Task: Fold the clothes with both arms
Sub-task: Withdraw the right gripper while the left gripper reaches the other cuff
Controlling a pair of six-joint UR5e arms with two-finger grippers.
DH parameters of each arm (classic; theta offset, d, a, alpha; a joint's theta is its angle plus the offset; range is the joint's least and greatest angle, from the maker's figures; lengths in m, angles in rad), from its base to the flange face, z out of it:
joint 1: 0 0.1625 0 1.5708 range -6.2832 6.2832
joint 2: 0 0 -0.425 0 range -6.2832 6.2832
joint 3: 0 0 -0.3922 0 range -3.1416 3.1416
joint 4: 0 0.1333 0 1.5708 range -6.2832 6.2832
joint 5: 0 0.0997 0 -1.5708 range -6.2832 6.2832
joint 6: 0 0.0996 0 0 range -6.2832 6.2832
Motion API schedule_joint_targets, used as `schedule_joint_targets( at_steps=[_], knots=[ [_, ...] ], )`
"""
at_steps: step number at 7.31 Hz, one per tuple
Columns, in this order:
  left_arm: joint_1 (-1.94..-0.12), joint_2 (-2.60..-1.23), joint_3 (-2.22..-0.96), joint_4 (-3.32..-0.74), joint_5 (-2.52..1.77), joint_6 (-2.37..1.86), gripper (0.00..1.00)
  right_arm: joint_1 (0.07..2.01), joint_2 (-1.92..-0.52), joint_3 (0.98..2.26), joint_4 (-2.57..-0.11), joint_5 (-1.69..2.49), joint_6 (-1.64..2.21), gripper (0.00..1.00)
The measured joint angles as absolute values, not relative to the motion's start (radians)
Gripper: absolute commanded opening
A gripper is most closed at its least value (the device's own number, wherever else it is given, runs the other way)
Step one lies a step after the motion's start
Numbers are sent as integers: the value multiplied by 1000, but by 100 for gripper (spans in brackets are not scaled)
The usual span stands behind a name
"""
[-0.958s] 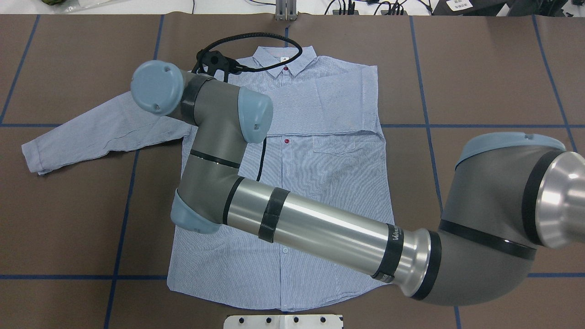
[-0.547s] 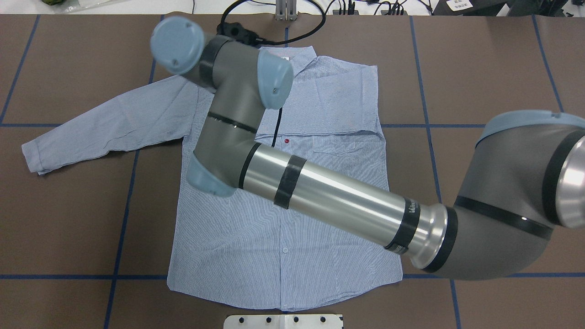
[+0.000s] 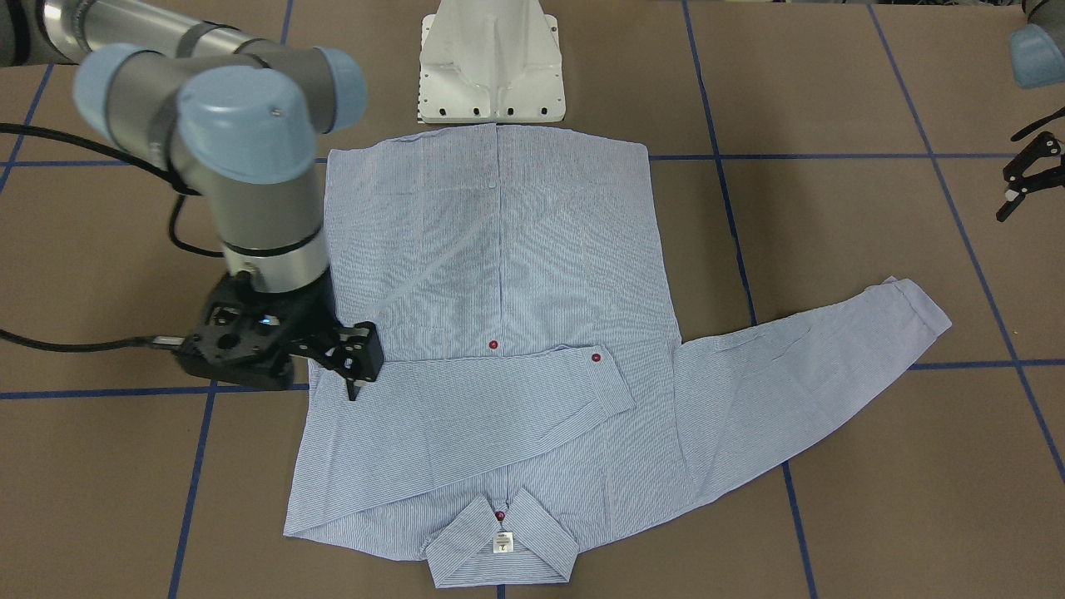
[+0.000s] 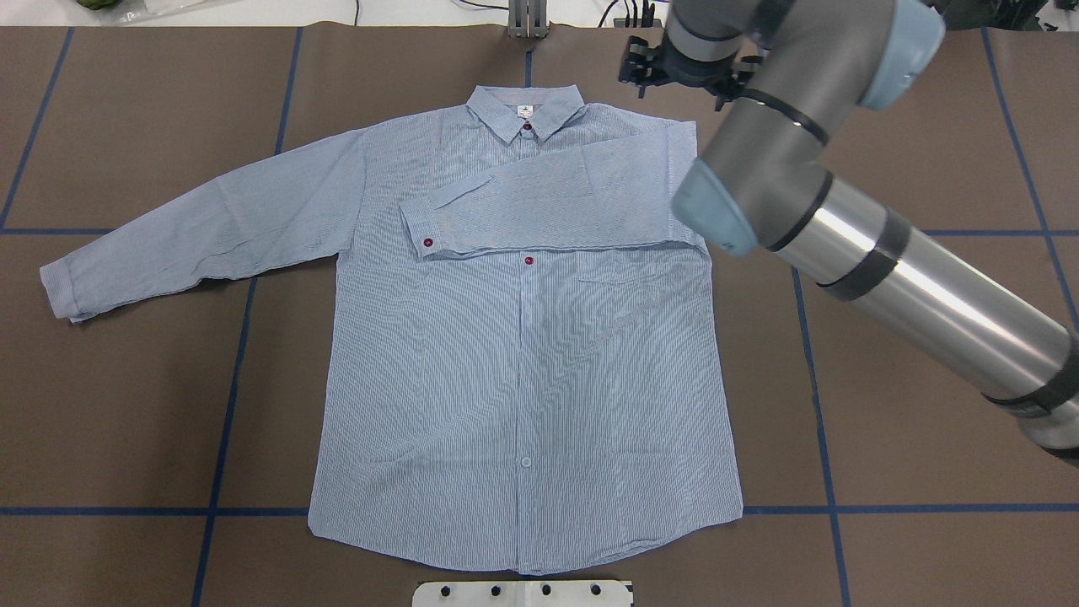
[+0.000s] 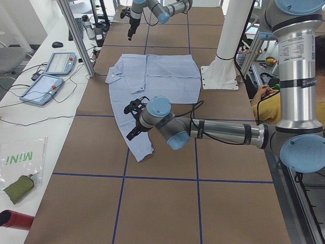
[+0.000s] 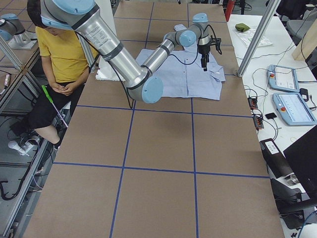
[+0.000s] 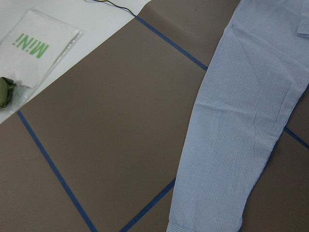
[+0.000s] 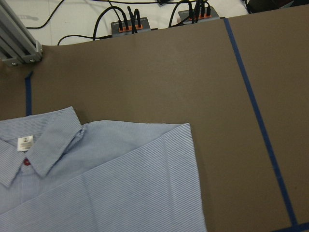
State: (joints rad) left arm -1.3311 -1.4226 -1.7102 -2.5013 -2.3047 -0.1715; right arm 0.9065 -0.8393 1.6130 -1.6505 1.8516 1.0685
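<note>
The striped shirt [image 4: 523,371] lies flat and face up on the brown table, collar [image 4: 527,110] at the far side. Its left sleeve is folded across the chest, with the red-buttoned cuff [image 4: 428,242] near the placket. The right sleeve [image 4: 202,228] stretches out sideways, also seen in the left wrist view [image 7: 241,121]. My right gripper [image 4: 684,72] [image 3: 354,370] hovers open and empty above the shirt's left shoulder edge. My left gripper [image 3: 1022,179] [image 5: 131,122] hangs open and empty over the table, short of the right cuff [image 3: 915,304].
The white pedestal base [image 3: 491,66] stands at the hem side. An aluminium post [image 4: 527,17] and cable plugs [image 8: 128,24] line the far edge. A plastic bag with a green pouch [image 7: 24,48] lies beyond the table's far edge, toward the left. A seated person [image 6: 64,54] is behind the robot.
My right arm has swung from over the shirt's chest across to the left shoulder, uncovering the folded sleeve. The shirt has not moved.
</note>
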Motion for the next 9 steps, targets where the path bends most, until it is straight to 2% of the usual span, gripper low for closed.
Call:
schedule_joint_targets(
  at_steps=[2,3,5,6,8,9],
  knots=[
    [-1211,-1388,-1568,-2813,-2183,-413,100,1040,-1050,1755,-1595,1988,850,100],
    [-1149,-1383,-1510,-2913,-2109,-505,94,1109,-1153,1790,-1527,2067,754,100],
    [-1046,-1381,-1450,-3009,-2002,-690,73,1250,-1363,1811,-1355,2213,573,100],
    [-1009,-1381,-1422,-3053,-1966,-789,67,1313,-1441,1816,-1302,2268,502,100],
    [-953,-1381,-1386,-3111,-1934,-942,55,1384,-1522,1825,-1267,2314,415,100],
    [-936,-1381,-1369,-3119,-1922,-972,53,1393,-1535,1828,-1264,2318,398,100]
  ],
)
